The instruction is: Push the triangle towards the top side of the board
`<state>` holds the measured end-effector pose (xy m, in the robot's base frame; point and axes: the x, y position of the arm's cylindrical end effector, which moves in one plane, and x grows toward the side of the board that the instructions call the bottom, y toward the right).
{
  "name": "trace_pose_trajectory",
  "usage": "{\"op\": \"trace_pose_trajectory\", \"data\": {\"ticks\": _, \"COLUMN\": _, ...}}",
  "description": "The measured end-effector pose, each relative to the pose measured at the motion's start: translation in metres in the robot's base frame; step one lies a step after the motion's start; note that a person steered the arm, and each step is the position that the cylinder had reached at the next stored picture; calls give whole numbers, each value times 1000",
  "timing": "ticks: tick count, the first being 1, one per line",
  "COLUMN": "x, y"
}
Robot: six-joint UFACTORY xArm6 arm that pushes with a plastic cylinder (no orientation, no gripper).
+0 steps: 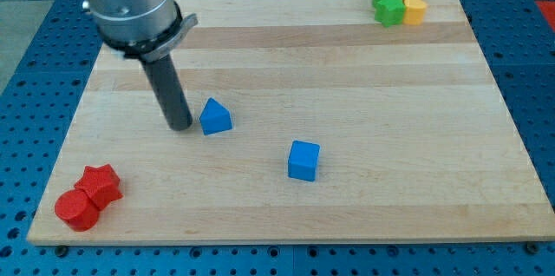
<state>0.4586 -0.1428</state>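
Note:
A blue triangle block [215, 117] lies on the wooden board [347, 76], left of the middle. My tip [181, 126] rests on the board just left of the triangle, with a small gap or barely touching it. The dark rod rises from the tip to the grey arm body at the view's top left. A blue cube [303, 160] lies to the lower right of the triangle, well apart from it.
A red star block [101, 184] and a red cylinder [76, 210] sit together at the board's bottom left corner. Two green blocks [387, 2] and two yellow blocks [414, 3] cluster at the top right corner.

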Motion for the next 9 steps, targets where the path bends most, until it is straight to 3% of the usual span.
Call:
{"op": "trace_pose_trajectory", "data": {"ticks": 1, "x": -8, "y": 42}}
{"op": "trace_pose_trajectory", "data": {"ticks": 2, "x": 8, "y": 36}}
{"op": "trace_pose_trajectory", "data": {"ticks": 3, "x": 55, "y": -3}}
{"op": "trace_pose_trajectory", "data": {"ticks": 4, "x": 61, "y": 16}}
{"op": "trace_pose_trajectory", "data": {"ticks": 8, "x": -46, "y": 142}}
{"op": "trace_pose_trajectory", "data": {"ticks": 9, "x": -75, "y": 96}}
